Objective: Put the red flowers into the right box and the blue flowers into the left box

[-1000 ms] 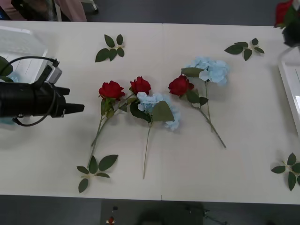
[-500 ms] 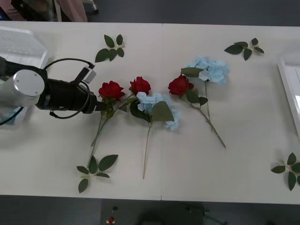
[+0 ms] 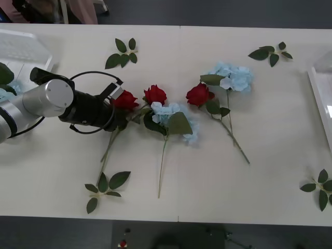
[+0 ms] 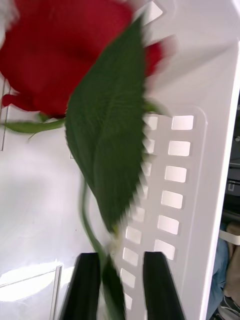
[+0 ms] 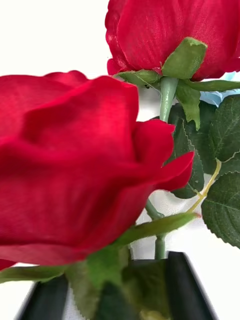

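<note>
The left pincer (image 3: 120, 111) reaches across the white table (image 3: 270, 176) from the left and sits at the leftmost rose (image 3: 126, 99), low against the top of its stem just under the bloom; in the left wrist view the two black fingers (image 5: 187, 292) stand apart on either side of stem and leaves, so the pincer is open around the stem and not yet closed. The step in hand looks like the pick of this red flower. Just right of it lies a second rose (image 3: 155, 94), its stem crossing the first, touching a pale blue flower cluster (image 3: 174, 116); farther right a third rose (image 3: 198, 94) lies beside another blue flower cluster (image 3: 233, 77). The right pincer (image 4: 119, 290) is already over the white slotted tray (image 4: 175, 175), which is the right box (image 3: 317, 91) at the table's right edge, its fingers opening around the stem of a fourth rose (image 4: 60, 55) (the bloom hangs above the tray floor). The left box (image 3: 23, 49) stands at the far left. Next, I judge, the left pincer must close on the one stem alone, lifting clear of the crossing neighbour, while the right lets go.
</note>
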{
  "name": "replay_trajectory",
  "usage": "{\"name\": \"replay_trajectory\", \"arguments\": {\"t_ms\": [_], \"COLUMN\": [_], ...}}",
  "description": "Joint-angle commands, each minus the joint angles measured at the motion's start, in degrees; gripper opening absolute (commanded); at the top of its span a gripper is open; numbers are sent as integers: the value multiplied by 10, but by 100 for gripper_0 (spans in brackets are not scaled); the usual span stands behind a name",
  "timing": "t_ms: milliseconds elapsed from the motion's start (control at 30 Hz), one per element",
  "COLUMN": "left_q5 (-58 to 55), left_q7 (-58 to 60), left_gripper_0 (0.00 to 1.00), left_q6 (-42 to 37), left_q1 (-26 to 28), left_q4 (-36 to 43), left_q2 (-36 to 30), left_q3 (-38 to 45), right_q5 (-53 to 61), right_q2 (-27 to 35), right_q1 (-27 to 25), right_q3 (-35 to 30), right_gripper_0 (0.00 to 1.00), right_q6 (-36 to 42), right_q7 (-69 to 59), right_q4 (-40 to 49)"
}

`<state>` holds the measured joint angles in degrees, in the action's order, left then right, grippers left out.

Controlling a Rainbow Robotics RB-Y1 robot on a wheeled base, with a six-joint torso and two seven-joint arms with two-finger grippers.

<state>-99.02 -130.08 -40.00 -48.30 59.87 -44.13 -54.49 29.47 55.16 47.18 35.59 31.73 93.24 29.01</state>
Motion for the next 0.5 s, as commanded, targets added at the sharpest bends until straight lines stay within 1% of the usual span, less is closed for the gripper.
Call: {"name": "replay_trajectory", "arguments": {"t_ms": [33, 167, 200, 333, 367, 433, 500], "left_q5": [18, 13, 3, -50, -87, -144, -189], "left_q7": [6, 6, 6, 2, 2, 4, 3], "left_gripper_0": [0, 0, 0, 0, 0, 0, 0], "left_q6": [-3, -4, -3, -4, -3, -7, -9], "left_q1": [-1, -1, -1, 0, -1, 0, 5], "left_q4": [14, 22, 24, 60, 87, 123, 145], "left_q2": [-6, -18, -25, -60, -76, -86, -86], "left_q3": [18, 35, 43, 90, 112, 148, 180], "right_q5": [17, 63, 93, 220, 252, 295, 332], "right_q2": [6, 6, 6, 14, 22, 35, 49], "right_q1": [13, 13, 14, 13, 13, 12, 10], "right_q3": [-7, -7, -10, -36, -40, -48, -54], "right_gripper_0": [62, 65, 65, 65, 65, 65, 65], "right_q6": [-16, -3, 16, 134, 174, 226, 253], "right_q7": [6, 27, 39, 38, 35, 32, 31], "right_q4": [-12, 3, 18, 105, 150, 217, 267]}}
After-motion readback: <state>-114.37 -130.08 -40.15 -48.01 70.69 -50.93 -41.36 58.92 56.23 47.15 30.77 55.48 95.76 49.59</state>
